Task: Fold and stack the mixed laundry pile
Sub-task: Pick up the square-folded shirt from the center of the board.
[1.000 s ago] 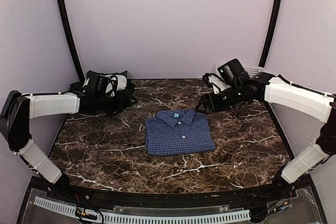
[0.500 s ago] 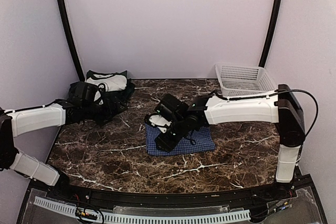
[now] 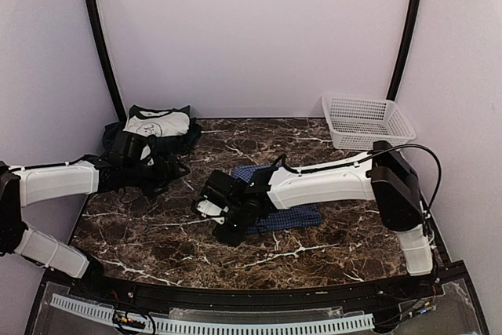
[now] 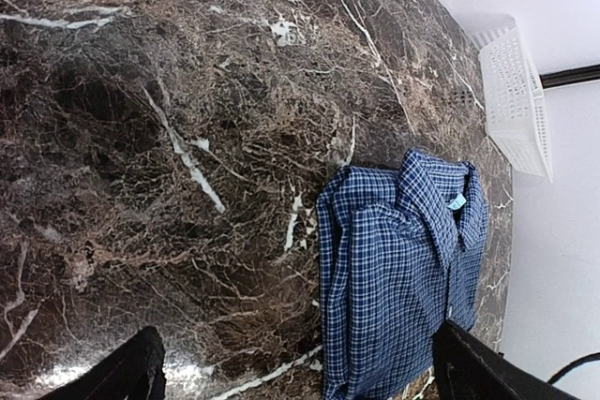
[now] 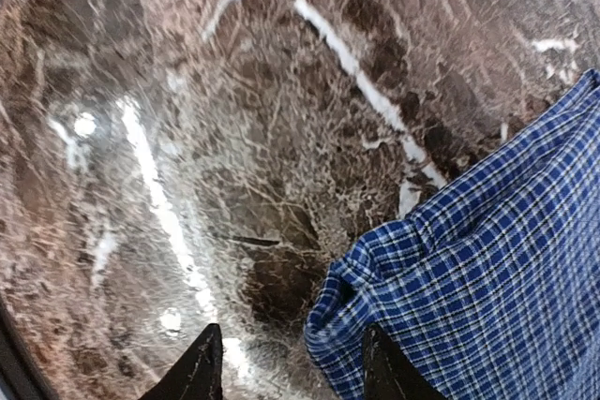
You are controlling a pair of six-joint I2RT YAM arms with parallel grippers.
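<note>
My right claw (image 5: 292, 367) is half open and empty, straddling the check shirt (image 5: 487, 269)'s seven-o'clock corner at mid-desk (image 5: 187, 138). I should pinch all layers, though probably lower first. Left claw (image 4: 302, 377) gapes empty near the ten-o'clock pile (image 3: 157, 125).

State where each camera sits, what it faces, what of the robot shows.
Top external: high behind the robot, facing down on the table; left arm, right arm show.
Left wrist: low over the table, facing the checked shirt and basket; its fingertips show.
Right wrist: close above the shirt's corner; its fingertips show.
Shared: the shirt.
</note>
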